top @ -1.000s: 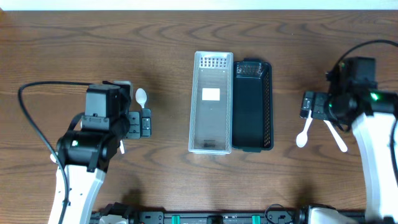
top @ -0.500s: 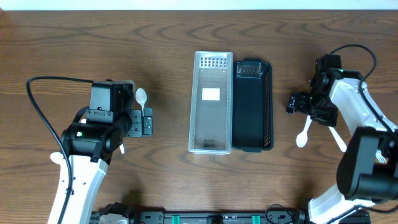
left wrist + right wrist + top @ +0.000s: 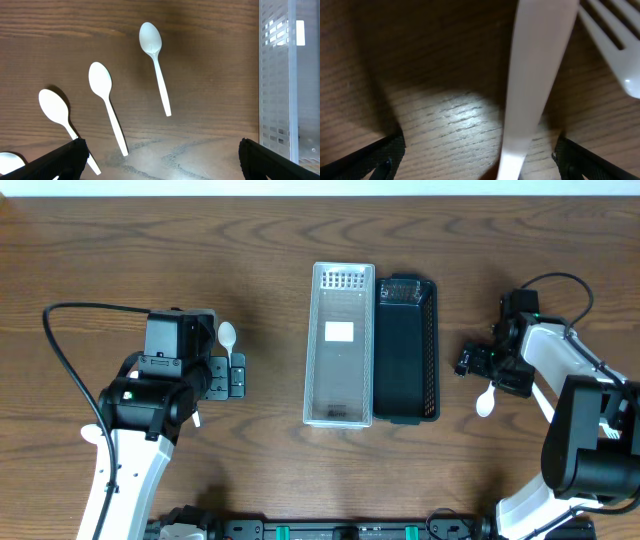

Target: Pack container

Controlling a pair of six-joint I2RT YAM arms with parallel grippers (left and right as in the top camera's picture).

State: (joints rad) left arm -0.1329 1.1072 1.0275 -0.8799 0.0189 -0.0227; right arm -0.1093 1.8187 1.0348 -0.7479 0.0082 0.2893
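Note:
A clear plastic container (image 3: 340, 345) stands at the table's middle, with a black mesh basket (image 3: 405, 350) against its right side. Several white plastic spoons lie at the left (image 3: 155, 65) (image 3: 106, 105) (image 3: 59, 112); parts of at least two show in the overhead view (image 3: 227, 335). My left gripper (image 3: 233, 377) (image 3: 160, 160) is open and empty above them. At the right lies another white spoon (image 3: 486, 400) next to a white fork (image 3: 615, 45). My right gripper (image 3: 490, 368) (image 3: 477, 160) is low over the table, open, with that spoon's handle (image 3: 530, 90) between its fingers.
The clear container's wall (image 3: 280, 75) shows at the right edge of the left wrist view. A black cable (image 3: 60, 370) loops off the left arm. Bare wooden table (image 3: 270, 440) surrounds the containers.
My right arm has swung inward and dropped low, so its open fingers now straddle the right spoon's handle. The left arm has shifted only slightly.

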